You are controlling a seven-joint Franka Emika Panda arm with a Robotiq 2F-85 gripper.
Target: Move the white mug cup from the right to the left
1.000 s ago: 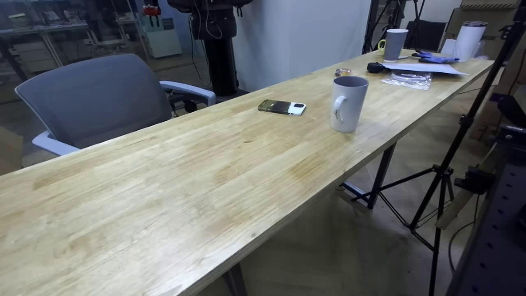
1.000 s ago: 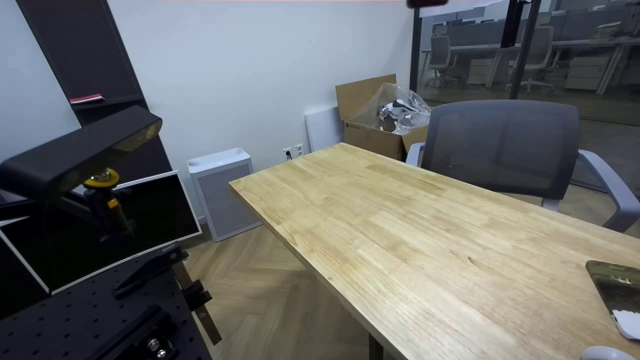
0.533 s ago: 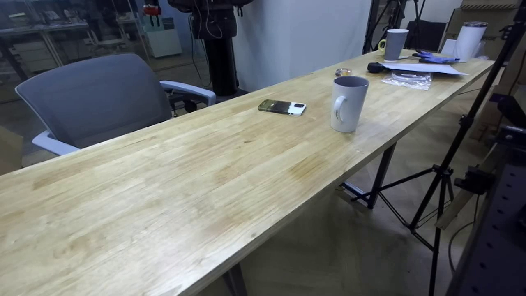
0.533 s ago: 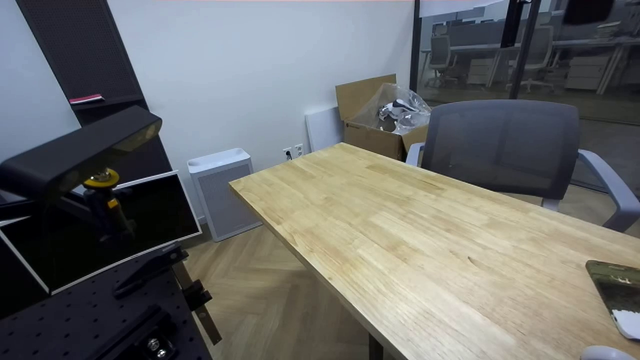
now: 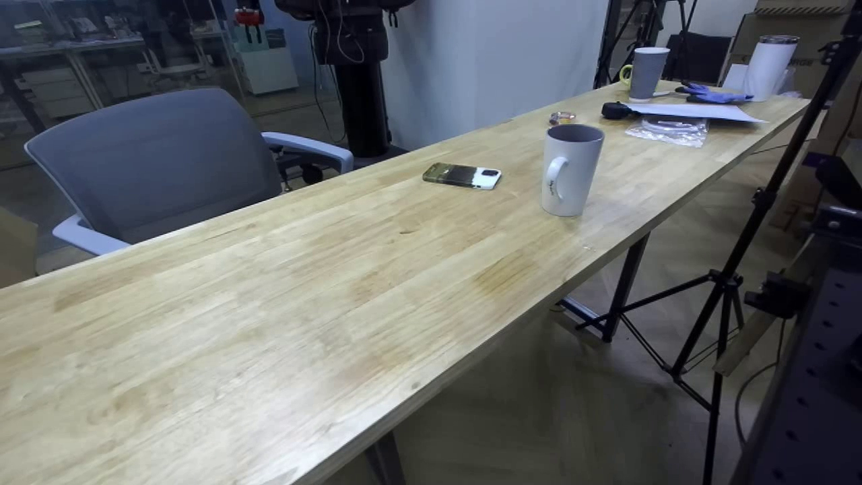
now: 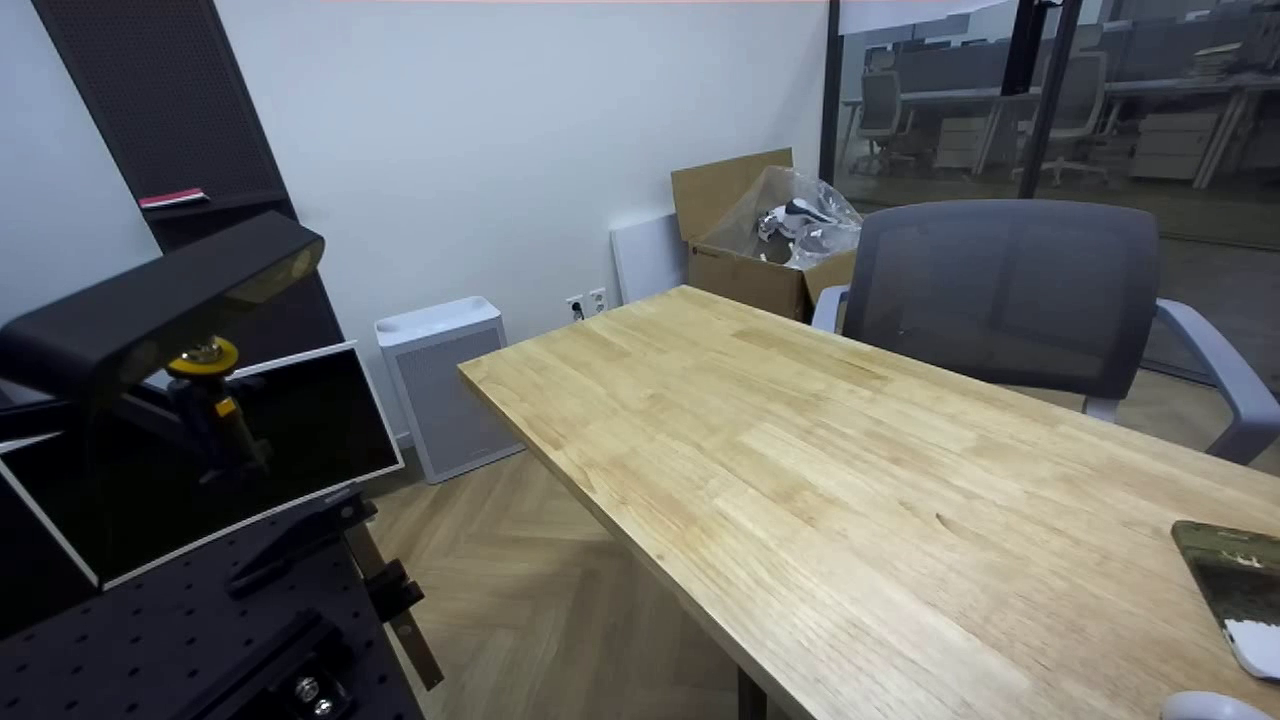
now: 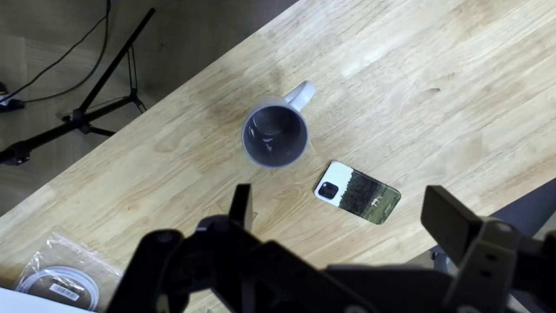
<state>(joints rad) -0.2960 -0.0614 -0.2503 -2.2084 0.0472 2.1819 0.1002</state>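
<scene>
- In an exterior view with a cardboard box, the dark shape at the top edge half a second ago is gone; likely that is the arm, swinging toward the white mug.
- The mug has not moved: it stands upright on the surface, near a phone, so grasp and carry lie ahead.
- The fingers are spread wide, holding nothing; they probably must shift over the mug before closing.
- Only the wrist view shows the fingers and looks straight down into the mug.
- An exterior view gives the mug's full side, plus a grey cup the wrist view lacks.
- In an exterior view, only what looks like its handle shows, but so does the surface's end corner, probably the goal side.
</scene>
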